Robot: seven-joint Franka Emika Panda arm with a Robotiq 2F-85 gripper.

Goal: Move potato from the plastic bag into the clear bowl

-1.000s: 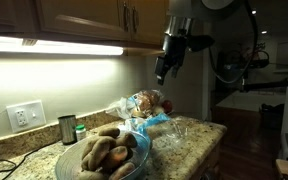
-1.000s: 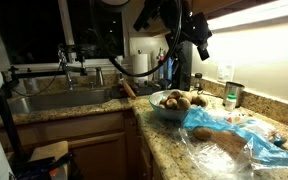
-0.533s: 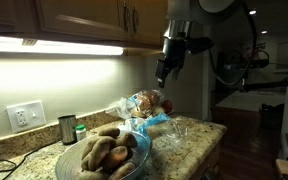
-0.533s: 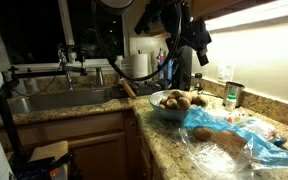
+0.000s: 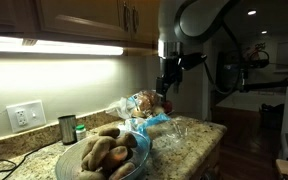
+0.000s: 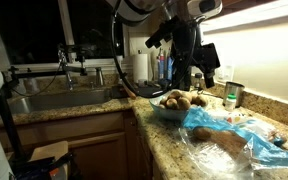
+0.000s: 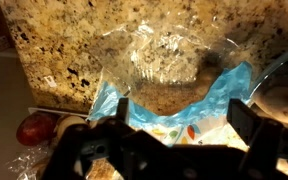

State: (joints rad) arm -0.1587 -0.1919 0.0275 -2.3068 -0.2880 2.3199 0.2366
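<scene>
In an exterior view I find the clear bowl (image 5: 139,158) nearest on the worktop (image 5: 199,138), heaped with potatoes (image 5: 102,152). The plastic bag (image 5: 149,110) lies at its two o'clock, another potato showing through. My tool (image 5: 163,97) hangs above the bag, jaws wide apart, gripping nothing.

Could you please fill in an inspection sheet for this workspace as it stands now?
Surface: speckled granite counter, partly covered.
Job's things: clear bowl holding several potatoes; plastic bag crumpled beside it, with a potato inside.
Clutter: small metal cup by the wall.
Grippers: gripper open, empty, above the bag.
Cables: dark cable looping off the arm.
Surroundings: sink, cabinets, wall outlet.
</scene>
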